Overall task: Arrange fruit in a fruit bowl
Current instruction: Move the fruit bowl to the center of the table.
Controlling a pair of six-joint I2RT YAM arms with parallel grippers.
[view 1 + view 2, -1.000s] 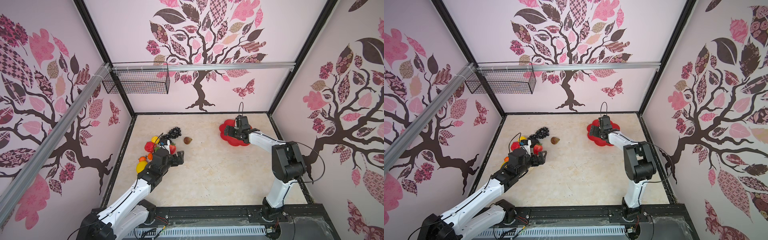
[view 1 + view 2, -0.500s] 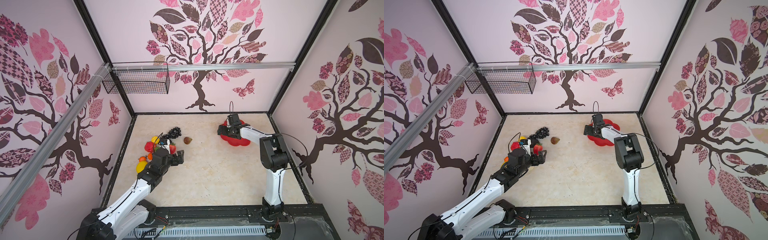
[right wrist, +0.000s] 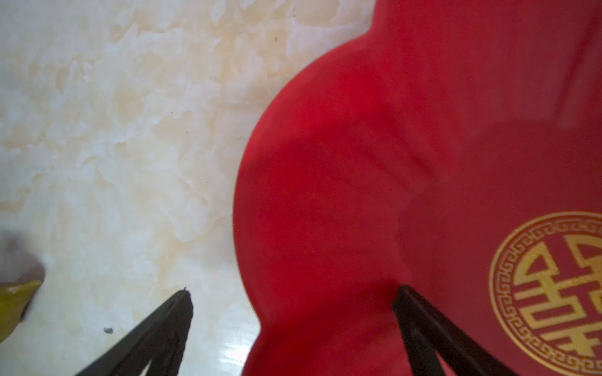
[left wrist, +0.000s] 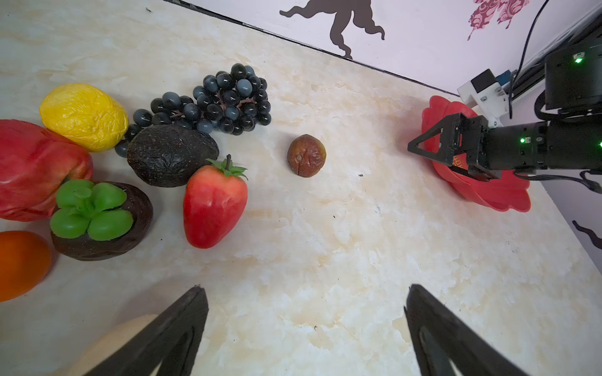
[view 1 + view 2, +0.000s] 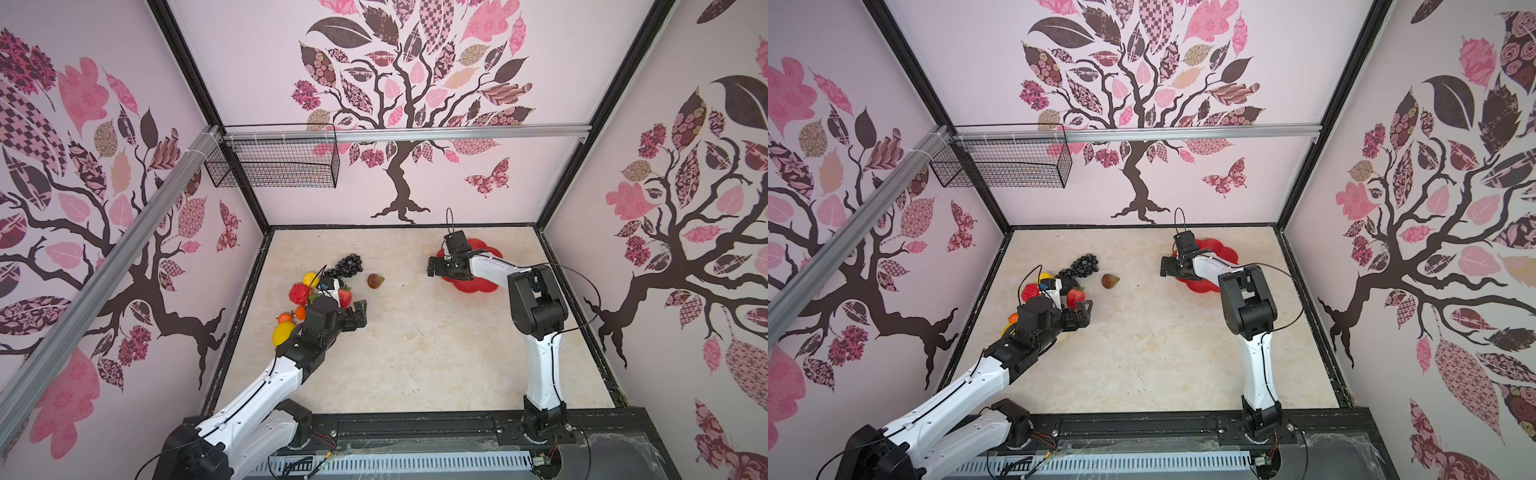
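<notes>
- Both jaws of the left gripper (image 4: 305, 289) stand wide apart. It hangs over the table (image 4: 325, 244), near the strawberry (image 4: 213, 205) and the fruit pile (image 5: 300, 293).
- Right gripper (image 3: 292, 291) has wide jaws too, holding nothing. It is over the rim of the red fruit bowl (image 3: 358, 162) — far from the pile.

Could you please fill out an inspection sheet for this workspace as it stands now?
Surface: marbled beige tabletop, a few dark specks.
Job's things: red flower-shaped bowl, no fruit seen in it; grape bunch, avocado, strawberry, lemon, apple and orange clustered together; fig lying apart.
Clutter: nothing seen.
Tools: left tool open, empty, beside the cluster; right tool open, empty, over the bowl's rim.
Cables: black loop above the right wrist, hanging free.
Surroundings: tree-patterned walls; black wire basket on the aluminium rail, nothing seen inside.
</notes>
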